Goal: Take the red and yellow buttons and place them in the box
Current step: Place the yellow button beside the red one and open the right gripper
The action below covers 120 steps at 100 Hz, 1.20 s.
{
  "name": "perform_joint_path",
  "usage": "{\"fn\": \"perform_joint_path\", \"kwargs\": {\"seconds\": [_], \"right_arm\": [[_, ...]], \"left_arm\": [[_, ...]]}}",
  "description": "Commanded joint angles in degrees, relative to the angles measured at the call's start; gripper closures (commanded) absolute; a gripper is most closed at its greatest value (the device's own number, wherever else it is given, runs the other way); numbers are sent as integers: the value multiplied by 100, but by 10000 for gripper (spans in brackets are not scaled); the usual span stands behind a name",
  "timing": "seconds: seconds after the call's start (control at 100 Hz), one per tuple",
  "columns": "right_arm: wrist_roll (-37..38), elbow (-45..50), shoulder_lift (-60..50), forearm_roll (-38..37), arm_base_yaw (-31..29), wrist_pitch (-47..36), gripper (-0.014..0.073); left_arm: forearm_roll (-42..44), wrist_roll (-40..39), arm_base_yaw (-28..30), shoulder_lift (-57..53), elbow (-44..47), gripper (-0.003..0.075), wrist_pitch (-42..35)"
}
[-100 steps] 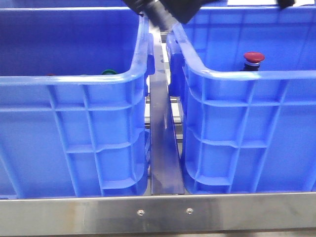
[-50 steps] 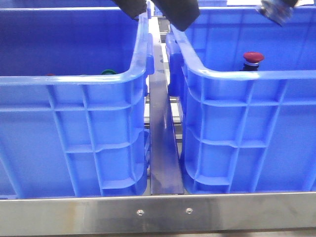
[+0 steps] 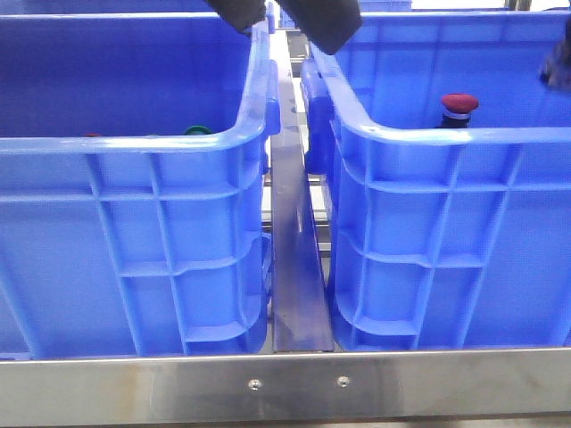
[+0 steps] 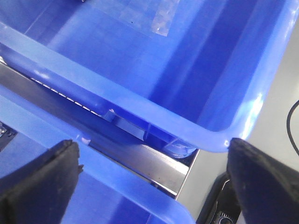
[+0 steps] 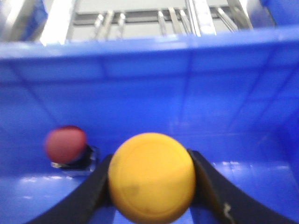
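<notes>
My right gripper is shut on the yellow button, gripping its cap between both fingers, inside the right blue box. The red button stands upright on that box's floor, a little beyond the yellow one and off to one side. In the front view the red button shows over the right box's rim, and only a blurred bit of the right gripper shows at the right edge. My left gripper is open and empty, high over the gap between the two boxes.
A second, alike blue crate stands on the left, with a green-capped button just showing over its rim. A steel rail runs between the crates. A steel bar crosses the front.
The right gripper has come down from the top right to the right edge, inside the right box. The left gripper came down slightly at first and has held still since.
</notes>
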Motion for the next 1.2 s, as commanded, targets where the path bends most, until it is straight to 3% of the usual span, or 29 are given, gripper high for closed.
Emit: {"fn": "perform_joint_path", "kwargs": {"seconds": [0.0,0.19,0.59,0.86,0.93,1.1,1.19], "right_arm": [[-47,-365,171,-316,-39,-317,418],[-47,-932,938,-873,-39,-69,418],[-47,-1298,1853,-884,-139,-688,418],[-47,-1298,1937,-884,-139,-652,415],[-47,-1298,1937,-884,-139,-630,377],[-47,-1298,1937,-884,-139,-614,154],[-47,-1298,1925,-884,-139,-613,84]], "left_arm": [[-44,-20,-52,-218,-167,123,-355],[-44,-20,-52,-218,-167,123,-355],[-44,-20,-52,-218,-167,123,-368],[-44,-20,-52,-218,-167,123,-377],[-44,-20,-52,-218,-167,123,-377],[-44,-20,-52,-218,-167,123,-377],[-44,-20,-52,-218,-167,123,-377]]}}
